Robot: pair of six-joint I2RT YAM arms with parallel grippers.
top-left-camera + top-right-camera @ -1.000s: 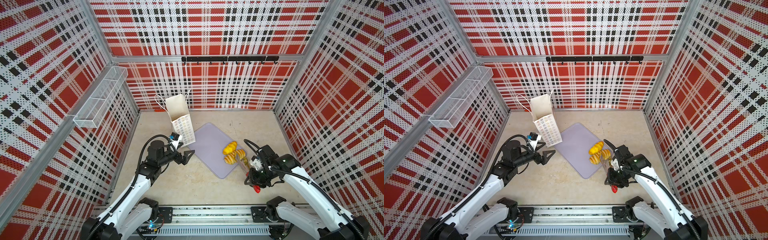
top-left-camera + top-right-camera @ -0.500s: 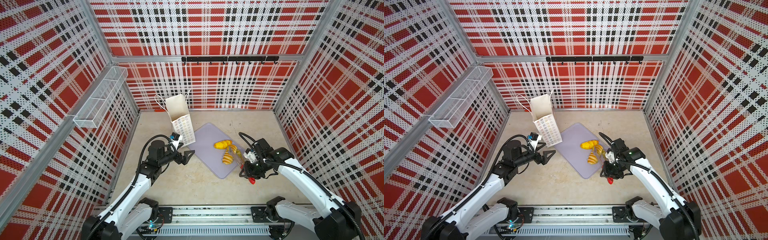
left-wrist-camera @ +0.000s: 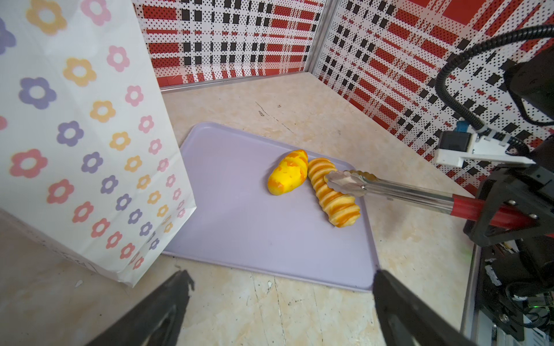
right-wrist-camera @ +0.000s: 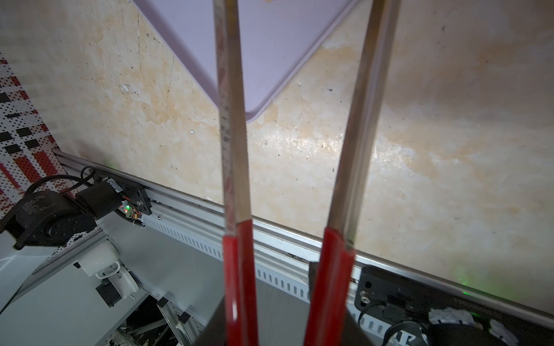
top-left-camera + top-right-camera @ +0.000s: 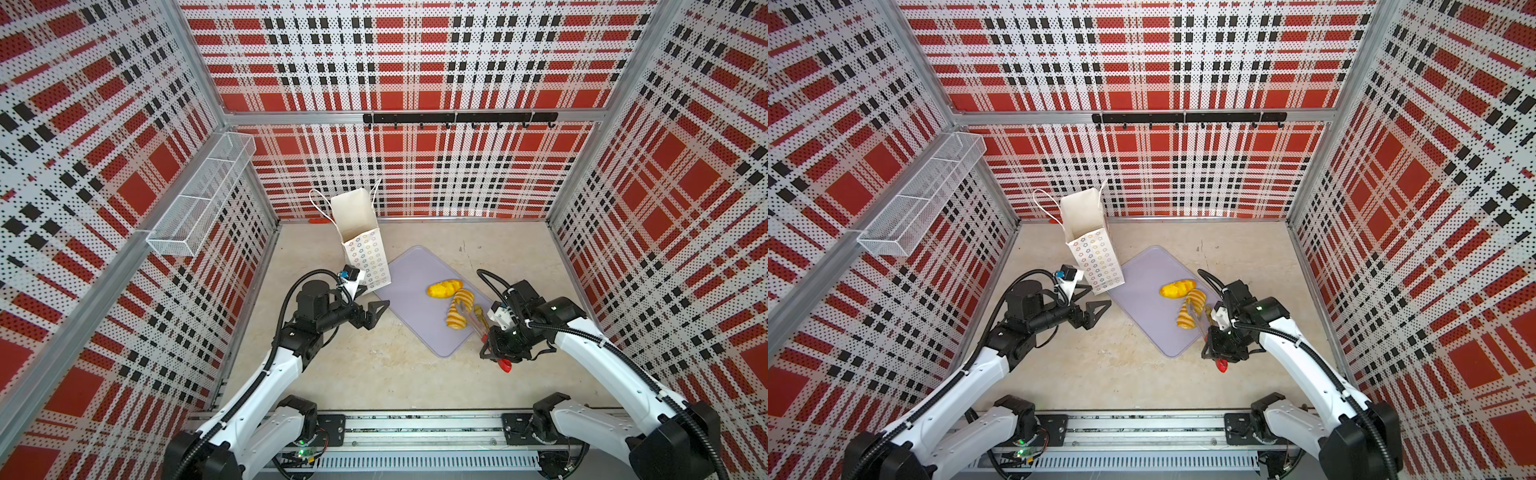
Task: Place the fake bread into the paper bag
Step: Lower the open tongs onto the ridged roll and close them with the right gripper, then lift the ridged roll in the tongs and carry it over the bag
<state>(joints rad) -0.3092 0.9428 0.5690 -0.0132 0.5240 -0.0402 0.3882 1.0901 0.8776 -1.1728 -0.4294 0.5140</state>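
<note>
Your right gripper (image 5: 504,347) is clamping tongs (image 3: 389,189) at the ridged loaf (image 3: 333,196); your left gripper (image 5: 376,312) is hovering open beside the bag (image 5: 366,254).

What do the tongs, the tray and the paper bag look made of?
The tongs: polished metal, judging by the mirror glints, with glossy red handle sleeves, probably plastic or silicone.
The tray: matte lilac plastic, it seems, with a moulded raised rim.
The paper bag: matte white paper, with sharp creased folds and a printed flower pattern.

Left gripper (image 3: 281,277) spread wide, right gripper (image 5: 494,347) clamped on tongs (image 3: 404,191)
</note>
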